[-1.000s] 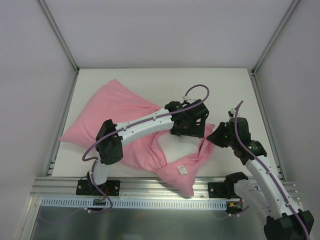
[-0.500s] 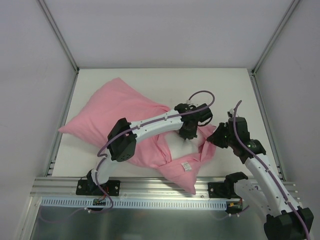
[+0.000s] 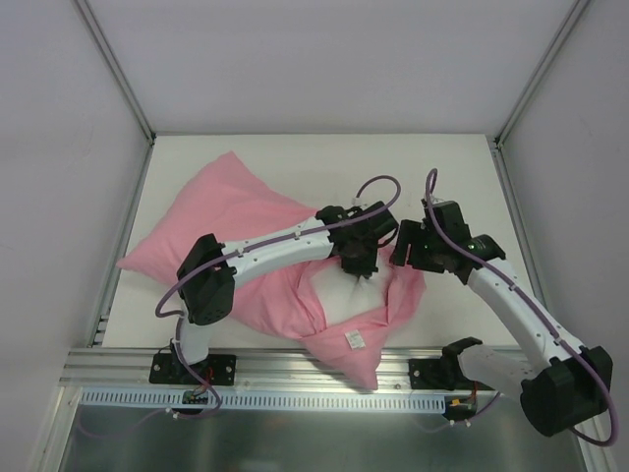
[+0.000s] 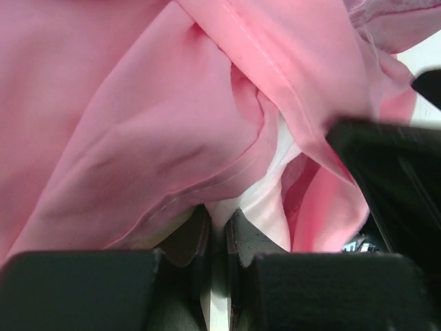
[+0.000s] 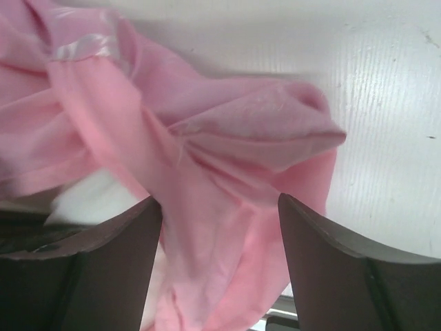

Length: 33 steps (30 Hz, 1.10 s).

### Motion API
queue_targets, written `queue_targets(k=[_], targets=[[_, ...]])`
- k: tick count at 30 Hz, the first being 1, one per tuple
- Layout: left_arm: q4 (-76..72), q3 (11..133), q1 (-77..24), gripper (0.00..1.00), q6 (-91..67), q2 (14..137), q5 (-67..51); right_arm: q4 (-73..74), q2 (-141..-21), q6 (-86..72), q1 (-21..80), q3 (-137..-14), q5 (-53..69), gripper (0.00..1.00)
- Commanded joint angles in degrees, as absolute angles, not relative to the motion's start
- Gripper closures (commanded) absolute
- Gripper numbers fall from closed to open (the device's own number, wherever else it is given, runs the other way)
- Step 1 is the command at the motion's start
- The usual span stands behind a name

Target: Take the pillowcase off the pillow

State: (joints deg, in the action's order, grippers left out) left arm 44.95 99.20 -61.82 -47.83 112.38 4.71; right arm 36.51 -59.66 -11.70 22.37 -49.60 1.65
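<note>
The pink pillowcase (image 3: pixel 226 216) lies crumpled across the left and middle of the table, its white label (image 3: pixel 354 337) near the front edge. At its open end the white pillow (image 3: pixel 339 295) shows. My left gripper (image 3: pixel 356 264) sits at that opening; in the left wrist view it (image 4: pixel 219 231) is shut on a pinch of white pillow (image 4: pixel 269 200) under pink pillowcase (image 4: pixel 138 124) folds. My right gripper (image 3: pixel 405 248) hovers just right of it. In the right wrist view it (image 5: pixel 219 207) stands open, with a loose pillowcase (image 5: pixel 227 158) fold between the fingers (image 5: pixel 303 227).
The white table (image 3: pixel 442 167) has bare surface behind and to the right of the fabric. An aluminium rail (image 3: pixel 295 379) runs along the near edge. White walls with metal posts (image 3: pixel 118 69) close in the sides and back.
My left gripper has shut on the pillow at the pillowcase's opening. My right gripper has opened, with the pink fold still between its fingers, and moved slightly farther back.
</note>
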Motion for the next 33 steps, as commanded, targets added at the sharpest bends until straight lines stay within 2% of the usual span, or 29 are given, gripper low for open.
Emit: queue_targets(k=[1,3,4,6,10,14,19,23,26,33], targets=[[44.74,96.86,-62.40,1.00,-49.57,109.43,0.35,36.22,-63.70,-9.06,22.50,-50.19,-2.55,0.29],[44.30,96.42,-62.58,1.00,-49.66,108.37,0.09,36.12,-66.52,-8.35,22.41,-51.50,-4.03,0.46],[44.12,96.24,-62.67,1.00,-49.57,107.93,0.09,36.21,-68.53,-8.35,22.24,-51.94,-5.26,0.67],[44.12,95.37,-62.93,1.00,-49.57,105.92,0.09,36.21,-68.91,-8.35,19.97,-52.38,-6.06,0.99],[43.86,92.12,-63.54,1.00,-48.78,100.12,-1.41,32.79,-66.71,-8.61,14.34,-51.94,-0.71,0.99],[42.10,83.97,-65.30,1.00,-48.95,90.37,-1.06,32.61,-68.46,-7.92,10.21,-54.22,6.14,0.99],[39.91,72.36,-65.57,1.00,-53.78,77.38,1.66,32.26,-69.70,-7.03,7.48,-55.64,11.59,0.99],[37.71,68.03,-65.57,1.00,-56.07,69.45,4.39,29.19,-69.79,-8.35,6.24,-53.18,17.38,0.99],[37.09,68.20,-65.48,1.00,-55.64,67.41,5.62,25.23,-69.96,-10.63,6.59,-49.49,21.26,0.99],[35.60,73.38,-65.30,1.00,-53.97,72.32,5.97,21.01,-68.12,-13.71,10.89,-43.78,22.41,0.99]])
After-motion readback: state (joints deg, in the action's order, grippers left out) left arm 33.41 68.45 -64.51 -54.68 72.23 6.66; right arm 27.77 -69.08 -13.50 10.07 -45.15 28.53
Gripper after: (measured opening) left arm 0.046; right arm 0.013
